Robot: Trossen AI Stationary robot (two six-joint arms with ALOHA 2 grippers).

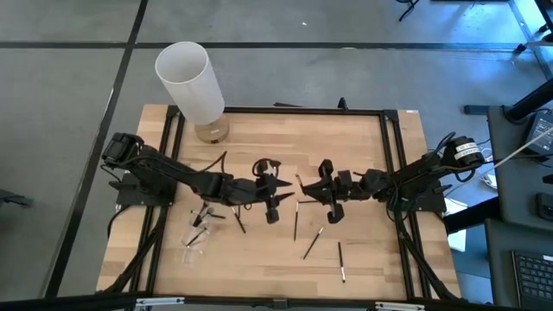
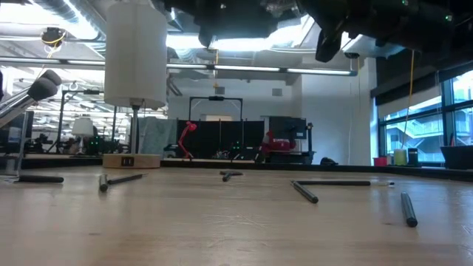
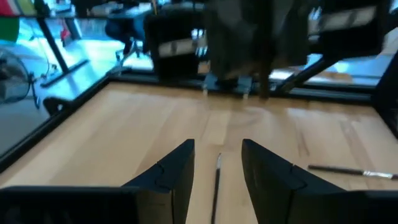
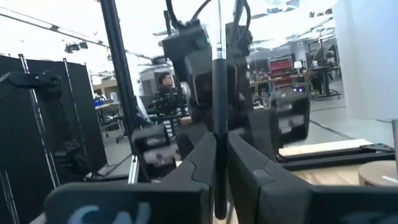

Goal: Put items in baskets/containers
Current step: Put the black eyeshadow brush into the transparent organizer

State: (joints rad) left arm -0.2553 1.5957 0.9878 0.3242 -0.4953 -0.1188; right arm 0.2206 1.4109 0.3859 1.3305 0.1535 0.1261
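Note:
My right gripper (image 4: 220,155) is above the table's middle (image 1: 315,195), shut on a thin dark makeup brush (image 4: 219,74). My left gripper (image 3: 217,163) faces it from the left (image 1: 281,199), open, with nothing between its fingers; a brush (image 3: 217,183) lies flat on the wood below the gap. Several other brushes (image 1: 313,244) lie flat on the table. The transparent cup (image 1: 195,242) lies near the left front with brushes (image 1: 204,216) in or by it. My right gripper pinches the brush's dark handle (image 4: 218,127) between its two fingers, which lie across it. The fingers come about level from the table's right. The brush stands on end, sticking out past the fingers both ways, clear of the table.
A lamp with a tall white shade (image 1: 190,82) and a round wooden base stands at the far left edge. A black frame (image 1: 393,155) borders the table. Loose brushes (image 2: 304,191) are scattered over the near right half.

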